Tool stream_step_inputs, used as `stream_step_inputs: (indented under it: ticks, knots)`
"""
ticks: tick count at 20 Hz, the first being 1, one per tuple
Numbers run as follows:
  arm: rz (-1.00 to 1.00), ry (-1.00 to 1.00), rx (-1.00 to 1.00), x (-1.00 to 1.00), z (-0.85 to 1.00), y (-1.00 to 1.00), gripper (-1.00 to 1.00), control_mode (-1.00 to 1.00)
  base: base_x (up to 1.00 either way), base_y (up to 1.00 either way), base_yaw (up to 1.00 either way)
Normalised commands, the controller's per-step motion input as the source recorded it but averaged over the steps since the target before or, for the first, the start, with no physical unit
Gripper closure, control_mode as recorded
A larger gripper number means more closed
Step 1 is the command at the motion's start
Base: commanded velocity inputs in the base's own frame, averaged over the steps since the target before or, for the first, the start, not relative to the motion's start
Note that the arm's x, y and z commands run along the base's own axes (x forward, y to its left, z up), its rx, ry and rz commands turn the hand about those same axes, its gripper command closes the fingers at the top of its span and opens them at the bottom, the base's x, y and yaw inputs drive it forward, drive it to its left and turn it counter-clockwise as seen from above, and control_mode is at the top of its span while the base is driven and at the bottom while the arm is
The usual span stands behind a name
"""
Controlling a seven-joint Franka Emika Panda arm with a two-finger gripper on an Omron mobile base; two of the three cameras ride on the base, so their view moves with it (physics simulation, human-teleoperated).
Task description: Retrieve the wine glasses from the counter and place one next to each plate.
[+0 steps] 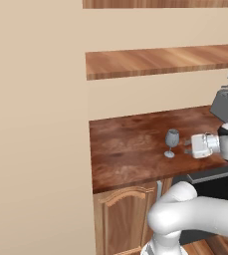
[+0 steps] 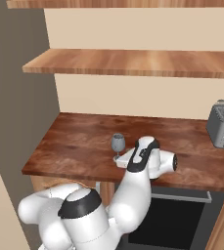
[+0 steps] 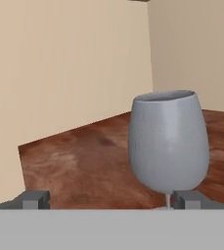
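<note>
The gripper (image 1: 187, 146) hangs low over the counter (image 1: 130, 149), turned sideways, jaws wide apart and holding nothing. Just beyond its tips one glass (image 1: 171, 143) stands upright near the counter's middle. In the hand view the glass (image 3: 168, 144) sits off-centre, its stem close to the right finger (image 3: 188, 199). Advancing like this, I judge, that finger could clip the stem and topple the glass. Farther right stands a toaster (image 1: 227, 106).
</note>
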Motion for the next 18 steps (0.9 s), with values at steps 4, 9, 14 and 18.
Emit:
stream_step_inputs:
  ticks: [4,9,14,18]
  knots:
    - [0.0,0.0,0.0,0.0,0.0,0.18,-1.0,-1.0,0.0,0.0,0.0]
    - [0.0,0.0,0.0,0.0,-0.08,0.14,-1.0,-1.0,0.0,0.0,0.0]
    - [0.0,0.0,0.0,0.0,-0.28,0.06,-1.0,-1.0,0.0,0.0,0.0]
    - [0.0,0.0,0.0,0.0,-0.33,0.03,-1.0,-1.0,0.0,0.0,0.0]
